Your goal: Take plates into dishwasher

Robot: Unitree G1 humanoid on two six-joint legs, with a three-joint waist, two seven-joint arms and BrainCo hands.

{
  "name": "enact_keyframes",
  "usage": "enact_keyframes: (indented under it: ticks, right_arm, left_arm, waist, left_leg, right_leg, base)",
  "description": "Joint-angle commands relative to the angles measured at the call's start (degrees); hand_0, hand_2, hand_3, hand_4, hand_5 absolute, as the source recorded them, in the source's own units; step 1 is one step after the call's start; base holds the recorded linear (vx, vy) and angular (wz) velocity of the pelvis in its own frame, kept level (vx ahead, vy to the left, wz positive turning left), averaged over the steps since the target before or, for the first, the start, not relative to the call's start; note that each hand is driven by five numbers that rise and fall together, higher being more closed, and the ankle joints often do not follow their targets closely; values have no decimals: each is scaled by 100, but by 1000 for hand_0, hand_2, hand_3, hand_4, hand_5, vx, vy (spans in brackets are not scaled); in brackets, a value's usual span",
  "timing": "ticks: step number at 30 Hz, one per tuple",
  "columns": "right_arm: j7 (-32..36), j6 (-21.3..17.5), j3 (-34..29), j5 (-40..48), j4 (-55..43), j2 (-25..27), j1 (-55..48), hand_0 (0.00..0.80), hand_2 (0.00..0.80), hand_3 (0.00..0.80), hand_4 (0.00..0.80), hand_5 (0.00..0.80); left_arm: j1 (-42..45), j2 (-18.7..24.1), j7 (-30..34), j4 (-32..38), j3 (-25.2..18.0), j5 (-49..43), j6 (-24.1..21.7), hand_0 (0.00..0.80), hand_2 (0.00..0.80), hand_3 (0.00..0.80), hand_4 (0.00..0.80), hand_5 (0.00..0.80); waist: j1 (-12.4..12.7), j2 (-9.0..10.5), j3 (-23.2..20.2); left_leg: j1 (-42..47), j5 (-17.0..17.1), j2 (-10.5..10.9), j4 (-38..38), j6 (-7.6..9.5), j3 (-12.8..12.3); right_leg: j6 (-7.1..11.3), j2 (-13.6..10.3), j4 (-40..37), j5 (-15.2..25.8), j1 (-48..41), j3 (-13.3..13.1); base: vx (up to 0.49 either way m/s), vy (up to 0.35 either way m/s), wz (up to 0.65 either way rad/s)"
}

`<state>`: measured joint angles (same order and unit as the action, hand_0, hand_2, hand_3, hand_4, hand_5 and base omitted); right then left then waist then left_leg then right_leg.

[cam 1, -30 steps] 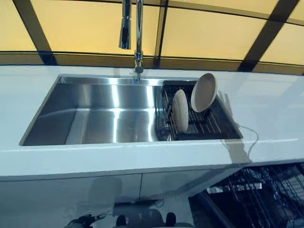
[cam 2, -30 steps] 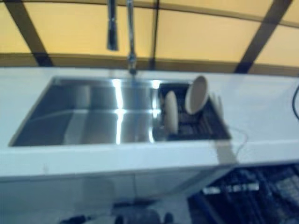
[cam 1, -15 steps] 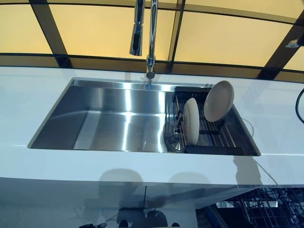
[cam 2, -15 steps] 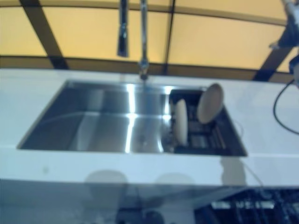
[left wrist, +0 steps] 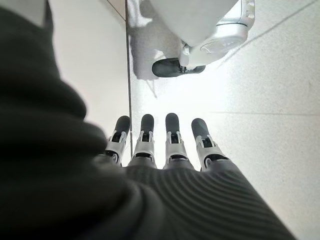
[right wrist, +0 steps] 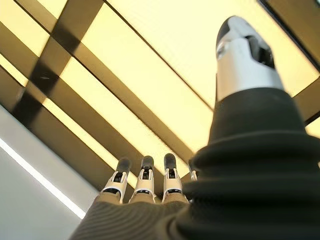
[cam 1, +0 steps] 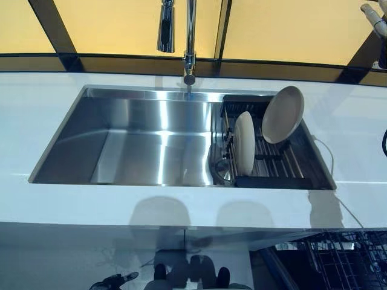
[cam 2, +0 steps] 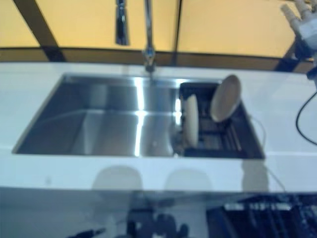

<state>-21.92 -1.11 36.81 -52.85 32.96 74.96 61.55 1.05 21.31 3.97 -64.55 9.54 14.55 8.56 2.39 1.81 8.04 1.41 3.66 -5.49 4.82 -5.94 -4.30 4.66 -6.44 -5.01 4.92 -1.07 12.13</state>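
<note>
Two beige plates stand in a black dish rack (cam 1: 290,172) in the right end of the steel sink (cam 1: 121,145). One plate (cam 1: 244,150) stands on edge at the rack's left. The other plate (cam 1: 282,114) leans at the rack's back right. My right hand (cam 1: 376,13) is raised at the upper right, above the counter and right of the plates, with straight fingers (right wrist: 145,180) and holding nothing. My left hand (cam 1: 113,281) hangs low below the counter, with straight fingers (left wrist: 172,140) over the floor, empty.
A tall faucet (cam 1: 190,36) rises behind the sink's middle. The white counter (cam 1: 181,208) surrounds the sink. The open dishwasher's dark wire rack (cam 1: 338,266) shows at the lower right below the counter. A thin cable (cam 1: 326,158) lies on the counter right of the rack.
The camera has shifted, so the sink sits differently in the picture. My right hand has come down into view at the upper right. The plates have not moved in the rack.
</note>
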Motion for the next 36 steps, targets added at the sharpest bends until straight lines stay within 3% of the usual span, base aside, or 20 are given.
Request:
enact_keyframes:
  ticks: [1, 10, 36]
  right_arm:
    - [-257, -55, 168, -512, 55, 201, 344, 0, 0, 0, 0, 0]
    - [-89, -108, 280, -1001, -25, 121, 406, 0, 0, 0, 0, 0]
    - [-391, -4, 531, -1103, -116, -277, 762, 0, 0, 0, 0, 0]
  left_arm:
    - [-207, 252, -36, -262, 108, 46, -57, 0, 0, 0, 0, 0]
    - [-294, 291, 38, -274, 46, 82, 0, 0, 0, 0, 0, 0]
    - [-570, 258, 27, -61, 282, 544, -5, 0, 0, 0, 0, 0]
  waist:
    - [60, 150, -164]
    - [43, 112, -37]
    - [7, -89, 532]
  left_leg:
    - [90, -159, 93, 5, 145, -16]
    - [-92, -151, 70, 18, 125, 22]
    - [-624, 36, 35, 18, 63, 111]
  right_leg:
    - [447, -229, 28, -13, -180, 76]
    - [418, -159, 1, -50, 2, -43]
    - [373, -67, 1, 21, 514, -229]
  base:
    - [58, 5, 0]
    - [-35, -16, -1]
    - [-49, -20, -1]
